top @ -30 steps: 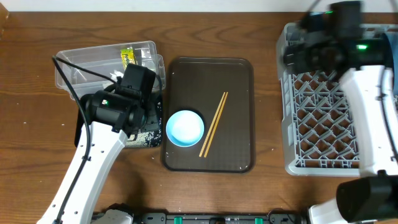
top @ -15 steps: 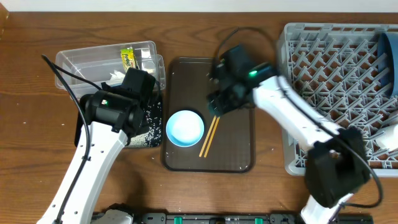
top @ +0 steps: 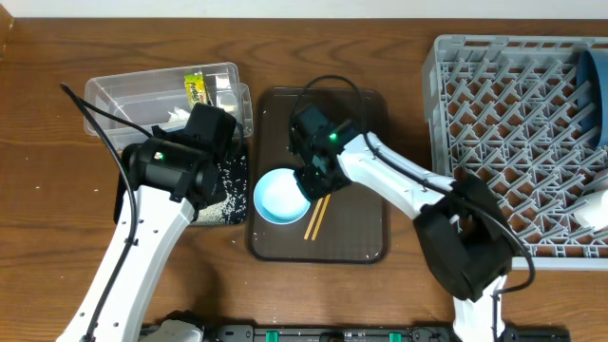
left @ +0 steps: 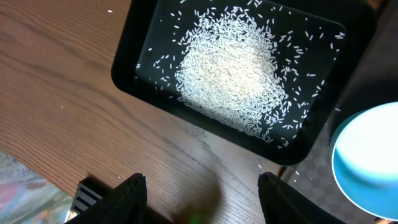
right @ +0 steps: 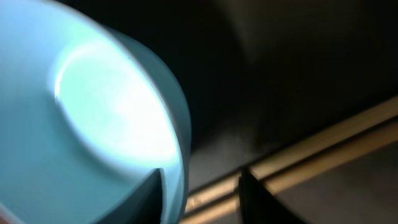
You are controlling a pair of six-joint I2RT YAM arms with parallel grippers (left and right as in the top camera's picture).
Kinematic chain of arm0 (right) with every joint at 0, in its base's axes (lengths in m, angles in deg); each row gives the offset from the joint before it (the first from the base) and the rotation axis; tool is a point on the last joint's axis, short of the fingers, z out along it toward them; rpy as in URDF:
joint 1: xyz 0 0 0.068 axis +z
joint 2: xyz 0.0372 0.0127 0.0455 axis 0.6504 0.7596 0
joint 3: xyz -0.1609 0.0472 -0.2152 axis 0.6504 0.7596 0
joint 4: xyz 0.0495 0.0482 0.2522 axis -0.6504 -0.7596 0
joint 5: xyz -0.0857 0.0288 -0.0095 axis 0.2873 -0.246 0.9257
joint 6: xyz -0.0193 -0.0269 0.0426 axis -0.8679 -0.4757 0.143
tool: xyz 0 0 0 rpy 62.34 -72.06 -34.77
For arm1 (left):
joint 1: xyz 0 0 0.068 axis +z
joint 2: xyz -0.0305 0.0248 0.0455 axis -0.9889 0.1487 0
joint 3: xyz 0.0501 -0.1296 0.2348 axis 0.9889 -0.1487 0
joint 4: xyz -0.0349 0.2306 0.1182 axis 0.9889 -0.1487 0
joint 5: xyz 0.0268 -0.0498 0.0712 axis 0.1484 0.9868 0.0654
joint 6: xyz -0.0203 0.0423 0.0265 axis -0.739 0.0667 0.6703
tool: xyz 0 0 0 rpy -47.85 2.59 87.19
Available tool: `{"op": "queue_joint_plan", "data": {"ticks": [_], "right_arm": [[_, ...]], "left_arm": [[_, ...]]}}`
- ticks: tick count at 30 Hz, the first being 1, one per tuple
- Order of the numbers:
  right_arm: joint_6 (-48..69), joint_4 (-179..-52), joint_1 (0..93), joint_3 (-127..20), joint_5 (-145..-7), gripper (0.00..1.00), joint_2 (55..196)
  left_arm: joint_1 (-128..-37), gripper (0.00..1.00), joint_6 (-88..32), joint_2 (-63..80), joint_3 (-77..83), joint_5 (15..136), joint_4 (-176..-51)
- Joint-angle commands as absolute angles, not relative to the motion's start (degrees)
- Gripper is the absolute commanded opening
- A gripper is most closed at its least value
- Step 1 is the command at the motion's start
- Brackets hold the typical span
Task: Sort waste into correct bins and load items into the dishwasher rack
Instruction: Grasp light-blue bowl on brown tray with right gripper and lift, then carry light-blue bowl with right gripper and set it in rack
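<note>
Rice grains lie in a white drift in the shallow black tray under my left wrist. More are scattered across its floor, and a few strays sit on the wooden table near its corner. My left gripper hangs over that bare wood just beside the tray's edge, its two fingers well apart with nothing between them. Just behind the black tray sits the clear tub, with the yellow-green snack wrapper and the crumpled white tissue inside it. My right gripper is down at the light-blue bowl, which stands upright on the dark brown serving tray near its left side. One finger is on the inner side of the bowl's rim and the other is outside it, so the rim runs between them. A dark strip shows between the outer finger and the bowl's wall, so the fingers are narrowly parted and not pinching the bowl. The wooden chopsticks lie side by side on the serving tray just past that outer finger, close to the bowl. From overhead, their upper part is hidden beneath my arm. Well off to the right, the grey dishwasher rack holds the dark-blue bowl at its right side. A white cup lies nearer me than that bowl, and both are cut off by the frame's edge.
</note>
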State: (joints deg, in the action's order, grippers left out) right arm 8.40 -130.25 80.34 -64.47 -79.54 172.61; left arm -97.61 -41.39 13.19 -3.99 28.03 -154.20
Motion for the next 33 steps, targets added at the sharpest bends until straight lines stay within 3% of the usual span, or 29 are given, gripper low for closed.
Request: {"op": "queue_joint_plan", "data": {"ticks": [1, 4, 13, 19, 27, 33], "right_arm": [[10.9, -129.3, 80.8, -64.5, -78.8, 0.09, 173.1], [11.1, -128.4, 80.5, -65.2, -78.7, 0.01, 173.0], [10.4, -134.2, 73.4, -73.8, -70.6, 0.01, 166.6], [6.6, -137.8, 66.9, -74.5, -48.1, 0.01, 158.1], [4.4, -140.8, 59.4, -74.2, -2.9, 0.01, 155.4], [4.5, -140.9, 51.8, -73.7, 4.6, 0.01, 155.5]], "left_arm": [[-97.3, 0.61, -42.1, 13.2, -3.7, 26.7, -154.5], [-97.3, 0.61, -42.1, 13.2, -3.7, 26.7, -154.5], [-97.3, 0.61, -42.1, 13.2, -3.7, 26.7, -154.5], [-97.3, 0.60, -42.1, 13.2, -3.7, 26.7, -154.2], [-97.3, 0.61, -42.1, 13.2, -3.7, 26.7, -153.7], [-97.3, 0.61, -42.1, 13.2, -3.7, 26.7, -153.7]]}}
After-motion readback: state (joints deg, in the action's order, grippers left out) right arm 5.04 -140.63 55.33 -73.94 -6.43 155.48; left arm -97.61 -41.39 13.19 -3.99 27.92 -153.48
